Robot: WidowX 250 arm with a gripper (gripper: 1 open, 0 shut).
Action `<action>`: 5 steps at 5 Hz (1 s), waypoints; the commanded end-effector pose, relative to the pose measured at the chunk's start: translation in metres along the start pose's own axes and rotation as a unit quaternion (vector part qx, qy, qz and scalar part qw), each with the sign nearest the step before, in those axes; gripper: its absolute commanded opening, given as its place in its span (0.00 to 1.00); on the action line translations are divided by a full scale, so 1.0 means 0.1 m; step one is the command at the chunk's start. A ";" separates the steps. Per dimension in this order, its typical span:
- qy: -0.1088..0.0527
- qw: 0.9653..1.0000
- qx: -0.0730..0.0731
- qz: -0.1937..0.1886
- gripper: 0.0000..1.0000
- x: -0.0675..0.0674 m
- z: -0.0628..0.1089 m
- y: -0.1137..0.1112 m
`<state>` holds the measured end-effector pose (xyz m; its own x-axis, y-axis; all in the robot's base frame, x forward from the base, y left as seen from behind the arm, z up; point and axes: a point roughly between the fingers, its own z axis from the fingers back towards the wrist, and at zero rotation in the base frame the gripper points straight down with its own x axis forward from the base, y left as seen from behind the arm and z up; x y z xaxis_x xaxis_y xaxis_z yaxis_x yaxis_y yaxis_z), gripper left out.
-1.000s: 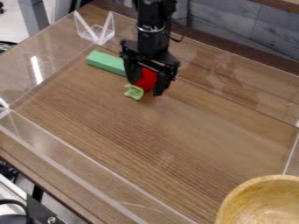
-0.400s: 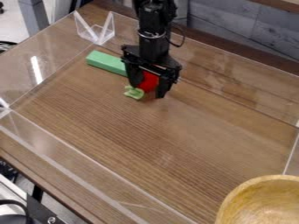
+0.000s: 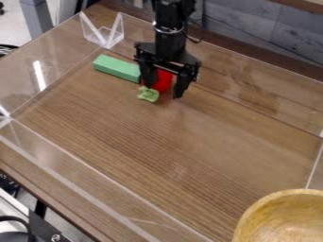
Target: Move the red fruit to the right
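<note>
The red fruit (image 3: 164,83) lies on the wooden table, its pale green leafy end (image 3: 149,95) sticking out toward the lower left. My gripper (image 3: 167,85) points straight down over it, open, with a black finger on each side of the red body. Whether the fingers touch the fruit I cannot tell; most of the fruit is hidden between them.
A flat green block (image 3: 116,67) lies just left of the gripper. Clear acrylic walls (image 3: 38,71) ring the wooden table (image 3: 190,161). A clear angled stand (image 3: 101,31) sits at the back left. A wooden bowl (image 3: 288,219) rests at the lower right corner.
The gripper has crept slightly up the picture and rolled a little about its axis, staying open around the fruit. The fruit has shifted slightly up the picture too.
</note>
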<state>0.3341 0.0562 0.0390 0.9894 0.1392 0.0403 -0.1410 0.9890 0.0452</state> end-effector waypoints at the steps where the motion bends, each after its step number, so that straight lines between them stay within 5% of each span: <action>1: -0.025 0.999 0.003 0.019 1.00 0.10 -0.01 0.07; 4: -0.026 1.000 0.000 0.014 1.00 0.11 -0.16 0.11; 5: -0.024 0.999 -0.002 0.024 0.00 0.11 -0.16 0.05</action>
<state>0.3424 0.0626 0.0221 0.9802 0.1825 0.0769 -0.1860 0.9817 0.0413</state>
